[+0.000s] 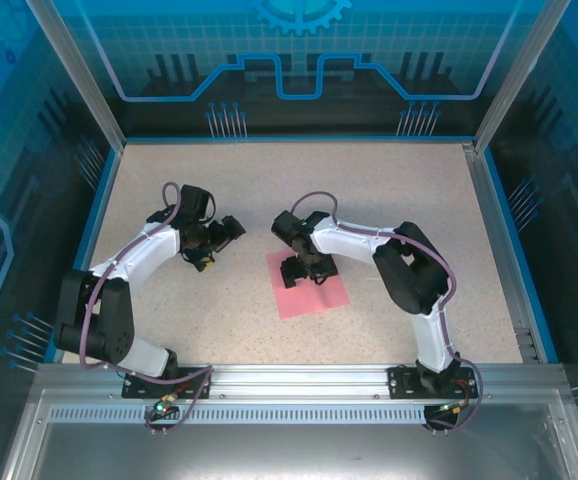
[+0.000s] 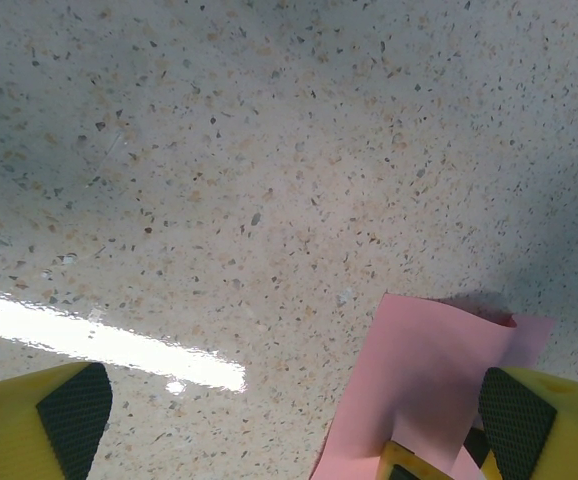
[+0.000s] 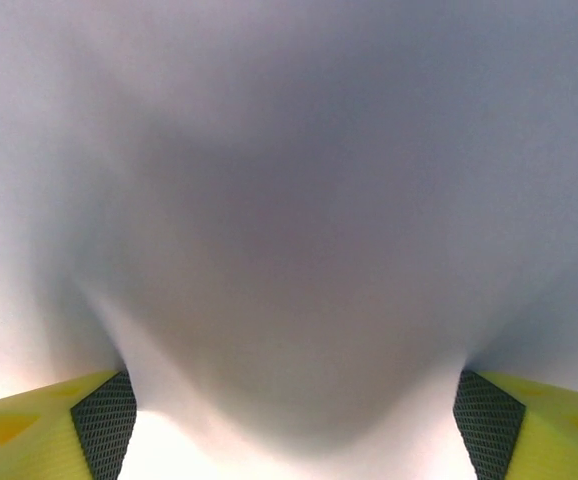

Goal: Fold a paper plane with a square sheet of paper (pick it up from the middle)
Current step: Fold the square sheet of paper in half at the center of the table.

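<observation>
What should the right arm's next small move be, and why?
Probably close the right end effector to pinch the square sheet of paper: it sits on the sheet near its middle, fingers apart, with a blurred surface close between them.

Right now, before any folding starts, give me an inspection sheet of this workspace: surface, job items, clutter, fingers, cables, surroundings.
Surface: speckled beige table, with a strip of glare in the left wrist view.
Job's things: square sheet of paper, pink, lying right of centre, not yet folded; one edge looks slightly lifted.
Clutter: nothing seen.
Grippers: right gripper is down on the sheet's middle, its fingers apart with a pale, blurred surface bulging between them. Left gripper is beside the sheet, fingers wide open, holding nothing.
Cables: a purple cable runs along each arm, looped at the wrist; no snag seen.
Surroundings: blue printed panels in an aluminium frame; metal ledge in front of the bases.
</observation>
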